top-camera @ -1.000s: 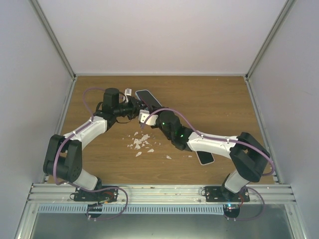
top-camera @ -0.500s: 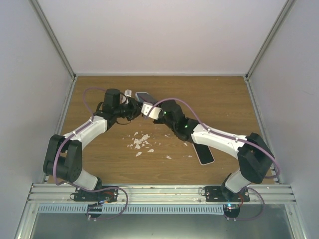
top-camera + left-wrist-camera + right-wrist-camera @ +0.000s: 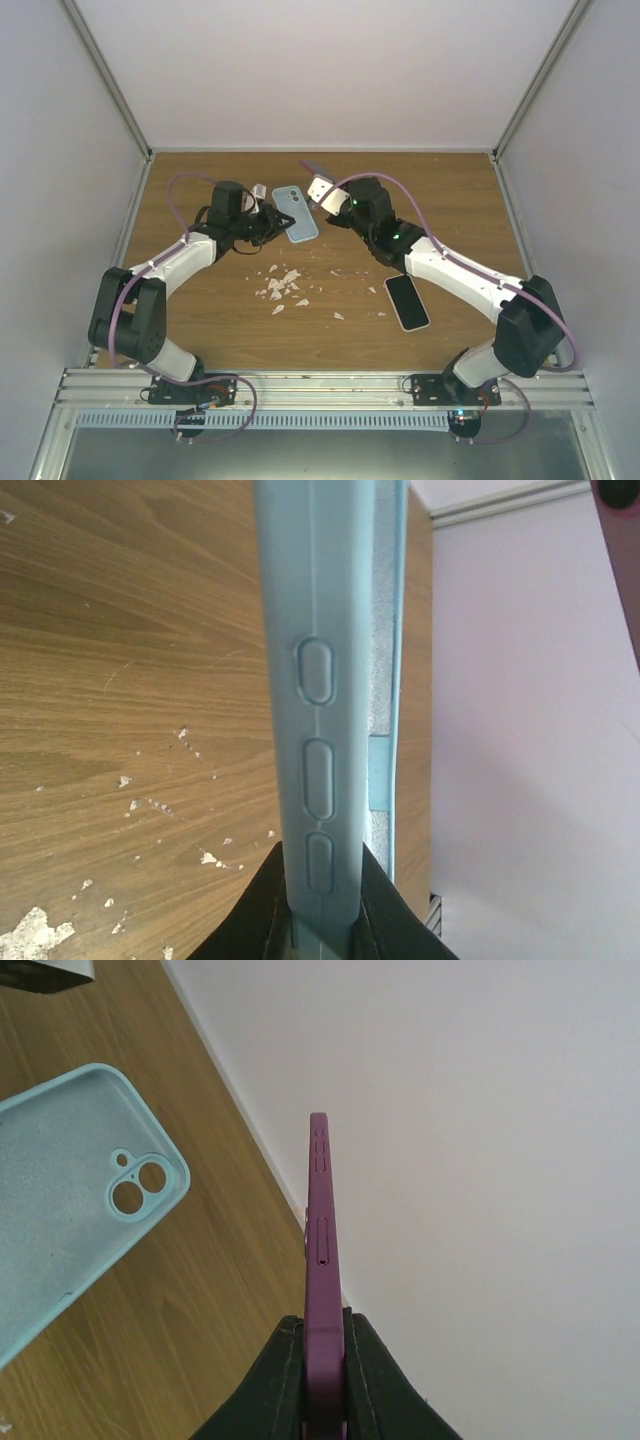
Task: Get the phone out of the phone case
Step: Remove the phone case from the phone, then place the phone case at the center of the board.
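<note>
At far middle of table (image 3: 450, 200), your left gripper (image 3: 268, 222) pinches empty blue case (image 3: 295, 214); right gripper (image 3: 322, 188) pinches purple phone (image 3: 318, 1230), held clear for separation.

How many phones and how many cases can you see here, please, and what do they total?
Phones: 2 (purple phone, black phone)
Cases: 1 (case)
Total: 3

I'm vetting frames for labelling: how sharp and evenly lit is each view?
Left wrist: pale blue silicone phone case crisp, no glare. Right wrist: purple phone, seen edge-on, sharp, no blur. Top external: evenly lit, only faint shadows.
</note>
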Controlling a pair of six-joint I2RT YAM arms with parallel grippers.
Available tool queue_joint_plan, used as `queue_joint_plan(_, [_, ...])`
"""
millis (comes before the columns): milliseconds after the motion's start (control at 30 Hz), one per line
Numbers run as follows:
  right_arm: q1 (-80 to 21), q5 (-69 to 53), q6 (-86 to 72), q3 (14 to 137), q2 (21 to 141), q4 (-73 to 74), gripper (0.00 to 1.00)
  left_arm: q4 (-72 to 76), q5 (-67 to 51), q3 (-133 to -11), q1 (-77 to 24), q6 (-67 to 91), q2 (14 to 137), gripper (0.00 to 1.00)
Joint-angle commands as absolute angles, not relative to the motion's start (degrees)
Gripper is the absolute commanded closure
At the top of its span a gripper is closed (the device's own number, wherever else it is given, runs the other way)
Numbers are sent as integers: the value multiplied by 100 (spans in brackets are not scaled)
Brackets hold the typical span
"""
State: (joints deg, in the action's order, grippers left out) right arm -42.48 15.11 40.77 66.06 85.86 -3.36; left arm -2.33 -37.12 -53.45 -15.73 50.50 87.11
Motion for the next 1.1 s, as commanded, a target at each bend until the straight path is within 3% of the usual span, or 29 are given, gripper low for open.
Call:
queue_joint_plan(0, [-4123,1533,3911,6714,8146,-380,100,-122,-3803,-5300,-1590,4580,8850,100])
queue_joint_plan(700, [-3892,1453,3694,6392,7913,-149,100,-1608,-4063,-6863,-1482,2652,10826,100])
queue_joint_plan(867, [-3883,1444,3686,6372,7928,-154,100,-1768,-3928,-7117,-1362,2507,11094,92])
queue_joint_plan(1067, [-3883,1428,3661,6363,7946,-149,100,-1869,-3744,-7284,-1358,2381,11349,92])
